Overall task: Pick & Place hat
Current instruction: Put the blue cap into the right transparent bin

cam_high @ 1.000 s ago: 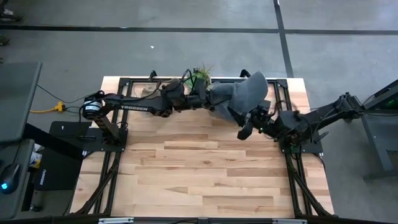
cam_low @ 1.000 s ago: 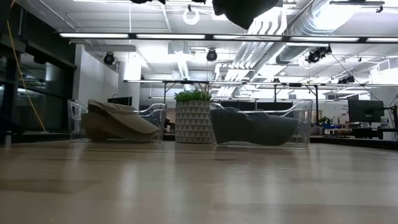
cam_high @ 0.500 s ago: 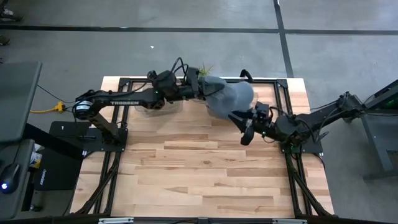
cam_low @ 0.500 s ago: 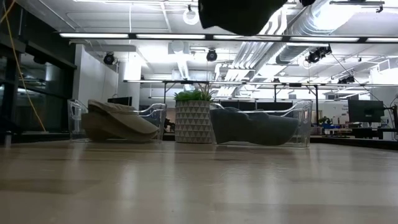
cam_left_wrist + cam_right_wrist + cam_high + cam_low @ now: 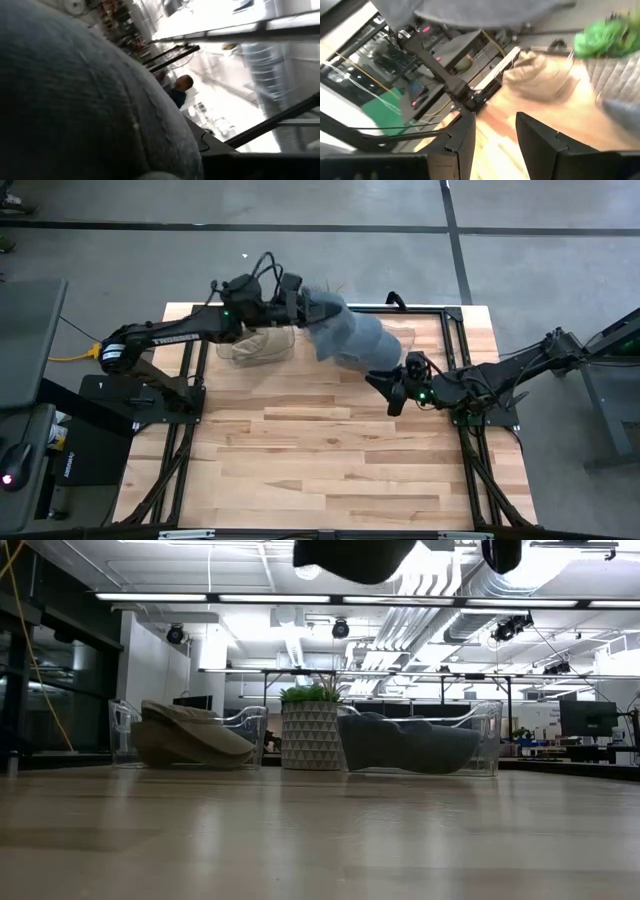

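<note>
Left gripper (image 5: 300,308), at 11 o'clock over the wooden bench (image 5: 320,470), has its fingers clamped on the soft grey-blue fabric hat (image 5: 345,338), held aloft. Keep grip firm, carry high. Below: clear bin w/ tan hat (image 5: 255,345), potted green plant (image 5: 312,735), clear bin w/ grey hats (image 5: 420,740). Right gripper (image 5: 392,388) at 2 o'clock, fingers apart, close under the brim; could snag.

The left gripper (image 5: 303,307) holds the grey hat (image 5: 350,340) aloft near the table's (image 5: 330,450) far edge. The right gripper (image 5: 385,388), fingers parted, sits just beside the hat's brim.
</note>
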